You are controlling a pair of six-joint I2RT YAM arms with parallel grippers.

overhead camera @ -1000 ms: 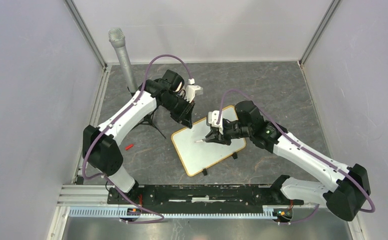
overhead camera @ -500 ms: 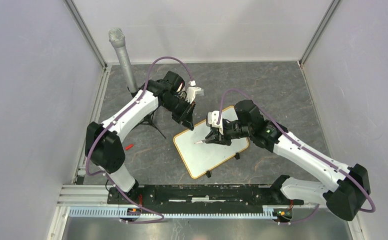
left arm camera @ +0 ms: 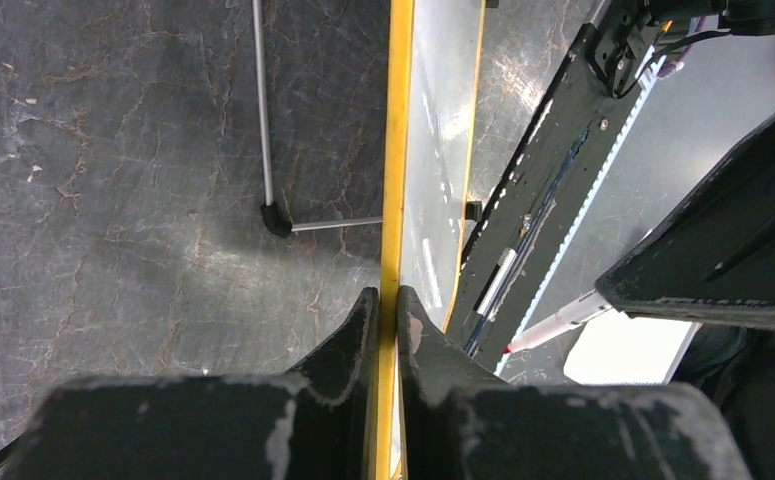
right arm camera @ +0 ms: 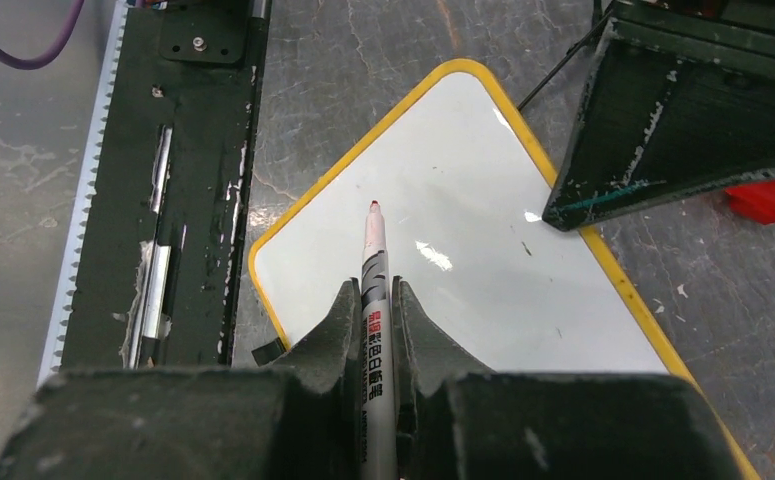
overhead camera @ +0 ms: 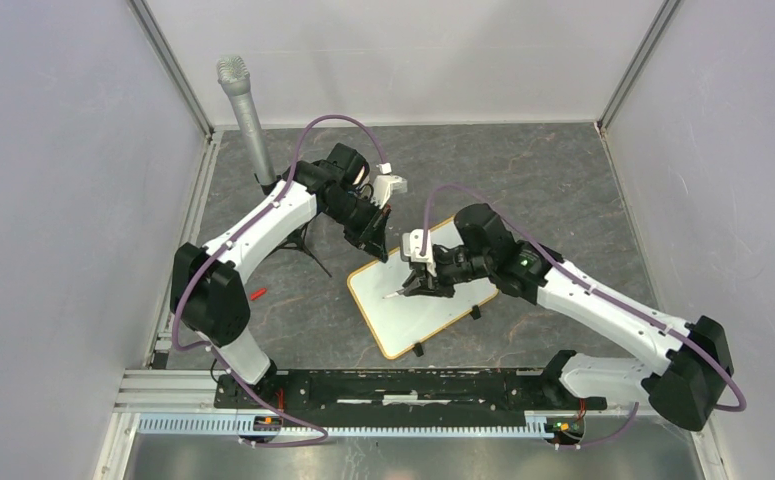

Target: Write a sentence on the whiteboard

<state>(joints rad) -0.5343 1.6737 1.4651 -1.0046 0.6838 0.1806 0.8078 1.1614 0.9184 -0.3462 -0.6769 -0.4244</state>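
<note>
Right fingers [right arm camera: 331,335] carried the marker [right arm camera: 374,260] leftward over the whiteboard [right arm camera: 463,300].

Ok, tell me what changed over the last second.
The right fingers, shut on the marker, moved left across the whiteboard, which shifted slightly right. The left fingers stayed clamped on the whiteboard's edge, and its surface is still blank.
</note>
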